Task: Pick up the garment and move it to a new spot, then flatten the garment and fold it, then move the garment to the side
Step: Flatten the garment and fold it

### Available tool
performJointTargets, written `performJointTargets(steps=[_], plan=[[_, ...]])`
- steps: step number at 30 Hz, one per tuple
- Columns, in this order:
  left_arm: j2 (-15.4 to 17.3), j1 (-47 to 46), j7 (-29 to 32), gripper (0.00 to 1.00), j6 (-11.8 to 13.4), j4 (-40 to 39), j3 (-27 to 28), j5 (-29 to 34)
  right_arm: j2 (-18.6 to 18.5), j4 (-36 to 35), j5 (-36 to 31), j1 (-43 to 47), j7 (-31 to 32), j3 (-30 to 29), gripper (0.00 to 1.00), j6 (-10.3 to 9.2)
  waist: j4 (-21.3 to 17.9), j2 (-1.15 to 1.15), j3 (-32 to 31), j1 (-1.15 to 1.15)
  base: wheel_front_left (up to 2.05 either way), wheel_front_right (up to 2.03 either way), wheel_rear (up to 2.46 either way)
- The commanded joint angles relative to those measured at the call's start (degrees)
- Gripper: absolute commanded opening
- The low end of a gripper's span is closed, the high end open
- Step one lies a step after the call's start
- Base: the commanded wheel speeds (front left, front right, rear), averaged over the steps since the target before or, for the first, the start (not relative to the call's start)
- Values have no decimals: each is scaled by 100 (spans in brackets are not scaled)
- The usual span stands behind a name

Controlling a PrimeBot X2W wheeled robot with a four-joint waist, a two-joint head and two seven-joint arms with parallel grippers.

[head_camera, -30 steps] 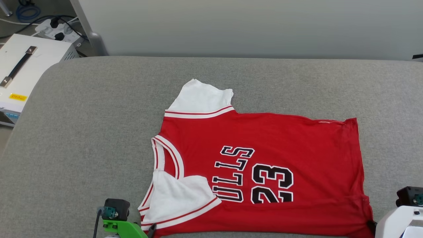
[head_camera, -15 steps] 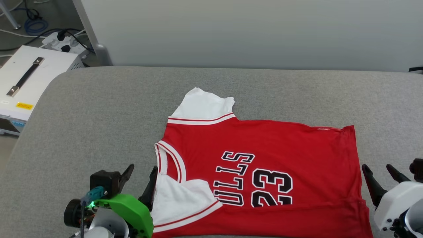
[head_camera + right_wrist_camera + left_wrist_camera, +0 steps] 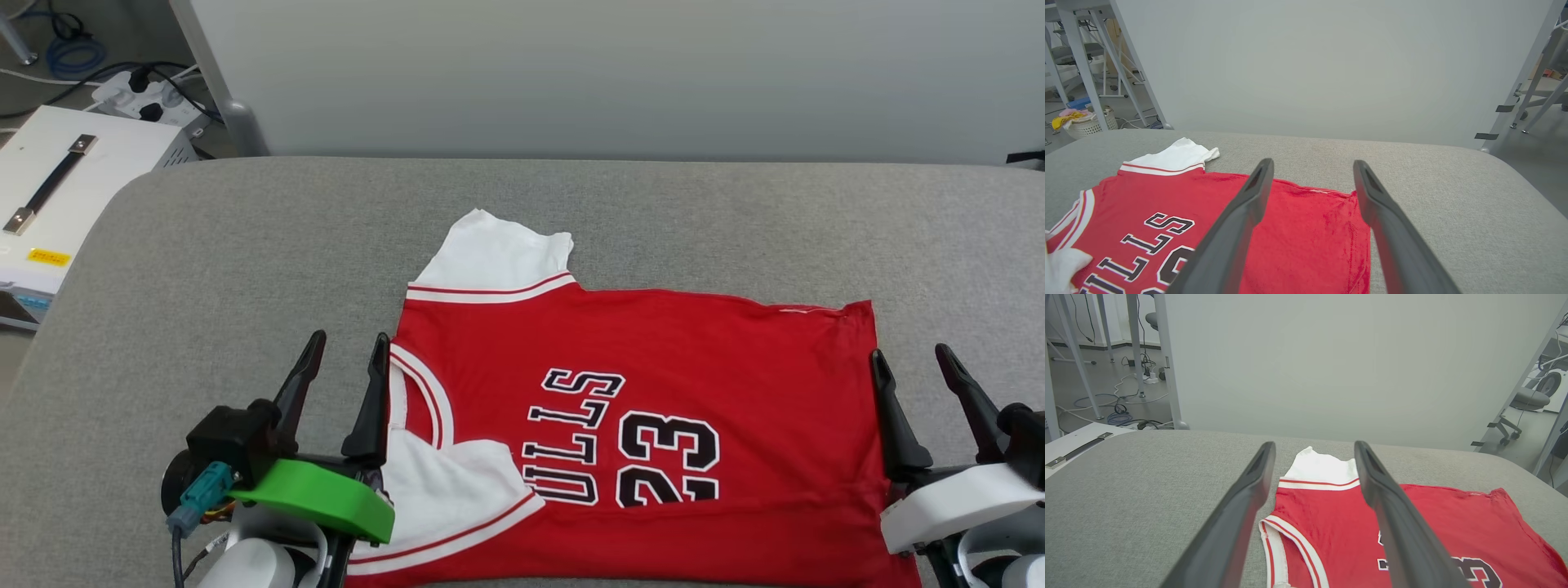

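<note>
The garment (image 3: 669, 351), a red jersey with black "ULLS" and "23" lettering, lies flat on the grey surface, collar to the left. Its far white sleeve (image 3: 498, 249) spreads out; the near white sleeve (image 3: 445, 482) is folded over the chest. My left gripper (image 3: 347, 359) stands open above the collar edge, holding nothing. My right gripper (image 3: 910, 371) is open over the hem's right edge, also with nothing in it. The left wrist view shows the garment (image 3: 1339, 522) beyond the open left gripper (image 3: 1312, 449). In the right wrist view the garment (image 3: 1298, 220) lies under the open right gripper (image 3: 1312, 165).
The grey padded surface (image 3: 229, 269) has free room left of and beyond the jersey. A white case with a black handle (image 3: 57, 188) and a power strip (image 3: 139, 94) sit off its left edge. A pale wall (image 3: 612, 73) stands behind.
Both grippers have risen from the near edge and moved forward, now open beside the collar and the hem. The near edge of the jersey lies released. The head camera shifted slightly.
</note>
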Motion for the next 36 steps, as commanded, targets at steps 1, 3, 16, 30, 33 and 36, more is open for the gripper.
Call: performJointTargets(steps=[1,3,16,30,33,36], plan=[[-93,119,-31,100,-119,48,92,182,53,47,-22,15,-92,10,100,-4,-69,0,80,0,0,0,0],[-212,146,-31,100,-252,136,219,352,73,108,-41,-38,-148,68,100,-4,-125,0,148,0,0,0,0],[-109,-654,273,100,-957,753,496,874,146,6,-38,-416,-223,211,100,-4,-595,0,851,0,0,0,0],[618,-4082,4139,100,-1703,1930,-469,435,204,-332,-36,-1046,-199,637,100,-4,-1229,0,1883,0,0,0,0],[717,-4686,4650,100,-1717,2256,-799,235,228,-323,-26,-1149,-229,716,100,-4,-1367,0,2054,0,0,0,0],[822,-5166,5174,100,-1719,2616,-1163,-60,246,-282,-22,-1235,-265,790,100,-4,-1491,0,2214,0,0,0,0]])
